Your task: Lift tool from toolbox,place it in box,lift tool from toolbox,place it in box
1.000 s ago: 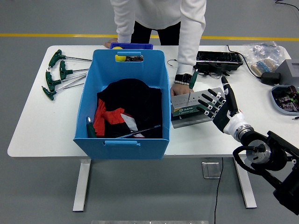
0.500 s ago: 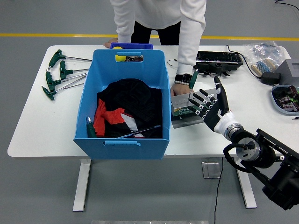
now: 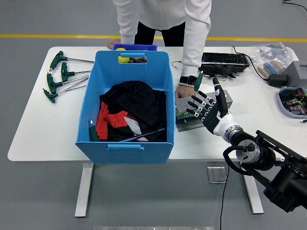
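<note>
right hand (image 3: 207, 108) moved closer over toolbox (image 3: 192, 114)

A white rectangular table (image 3: 43, 129) carries a tall blue plastic box (image 3: 125, 141) left of centre. Green-handled T-shaped metal keys (image 3: 60, 76) lie upper left, a grey metal tool stand (image 3: 192, 112) sits mid-frame, and a black flat device (image 3: 224, 60) and a grey tray (image 3: 291, 103) lie toward the right.

A green label on the grey toolbox (image 3: 188, 114) before me carries white lettering, too small to read.

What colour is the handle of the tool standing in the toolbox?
Green. The handle stands above the toolbox beside the person's hand, seen in the head view.
</note>
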Robot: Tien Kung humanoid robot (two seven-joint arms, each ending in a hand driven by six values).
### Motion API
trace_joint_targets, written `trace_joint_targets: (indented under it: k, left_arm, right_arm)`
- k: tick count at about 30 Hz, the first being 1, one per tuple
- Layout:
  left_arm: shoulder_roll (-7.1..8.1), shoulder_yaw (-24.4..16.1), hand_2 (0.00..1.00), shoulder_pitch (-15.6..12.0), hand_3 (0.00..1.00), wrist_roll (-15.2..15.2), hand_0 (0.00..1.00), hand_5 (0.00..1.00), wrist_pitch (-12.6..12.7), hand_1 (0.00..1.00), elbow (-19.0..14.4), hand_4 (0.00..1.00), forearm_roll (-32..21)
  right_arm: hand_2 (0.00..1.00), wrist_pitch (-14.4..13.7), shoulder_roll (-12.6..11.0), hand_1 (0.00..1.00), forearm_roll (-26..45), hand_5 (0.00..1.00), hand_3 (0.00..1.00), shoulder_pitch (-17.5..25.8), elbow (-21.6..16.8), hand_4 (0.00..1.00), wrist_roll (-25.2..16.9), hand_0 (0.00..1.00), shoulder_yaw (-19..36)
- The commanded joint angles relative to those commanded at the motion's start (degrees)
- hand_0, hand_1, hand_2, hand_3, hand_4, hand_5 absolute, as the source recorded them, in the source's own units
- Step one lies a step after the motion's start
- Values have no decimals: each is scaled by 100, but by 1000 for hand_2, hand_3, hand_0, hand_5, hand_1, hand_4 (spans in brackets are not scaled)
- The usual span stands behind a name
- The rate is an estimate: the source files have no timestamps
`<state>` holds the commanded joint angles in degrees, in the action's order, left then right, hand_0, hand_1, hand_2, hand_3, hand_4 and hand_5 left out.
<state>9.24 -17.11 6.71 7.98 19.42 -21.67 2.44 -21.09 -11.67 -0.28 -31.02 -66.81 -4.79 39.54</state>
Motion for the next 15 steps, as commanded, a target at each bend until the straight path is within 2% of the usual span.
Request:
trace_joint_targets:
  k: [15]
  left_arm:
    - [-4,-19,798,61,808,15,800,998,7,778,-1,627,29]
  right_arm:
    - [758,30,43,640,158,921,893,-269,228,998,-3,660,-241]
